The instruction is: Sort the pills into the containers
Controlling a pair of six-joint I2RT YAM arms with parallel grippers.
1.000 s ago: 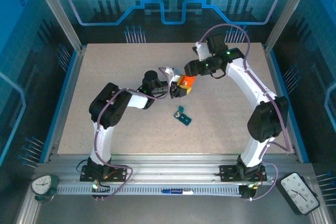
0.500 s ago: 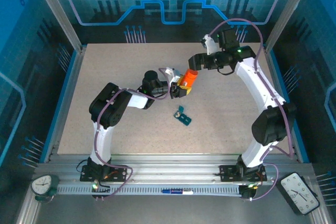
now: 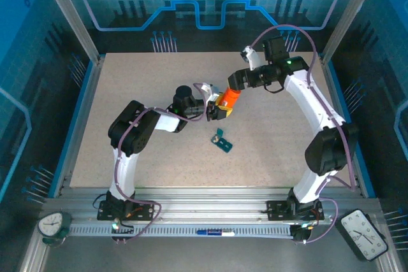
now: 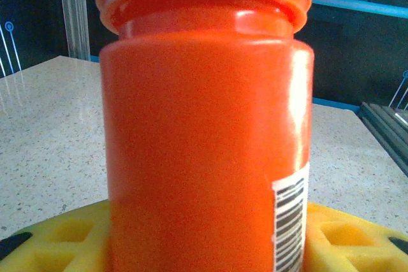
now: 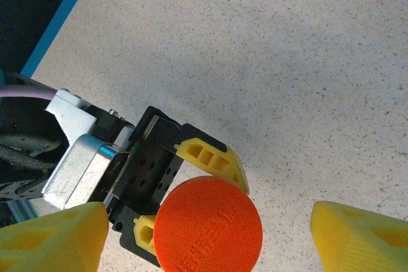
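The orange bottle stands off the table with its cap on, my left gripper shut on its body. In the left wrist view the bottle sits between my yellow fingers, a barcode label at its lower right. My right gripper hangs open just above the orange cap, its fingers spread wide to either side and touching nothing. The small dark-teal pill box lies on the table in front of the bottle. Some pills can be seen in its open compartment.
The speckled table is fenced by a blue rim and metal posts. Both arms arch over its middle, the right arm's cable looping high at the back. Clocks and a pen lie on the front rail.
My right gripper pulled back up and to the right from the bottle, then came back down over its cap. The left gripper has held the bottle in place throughout.
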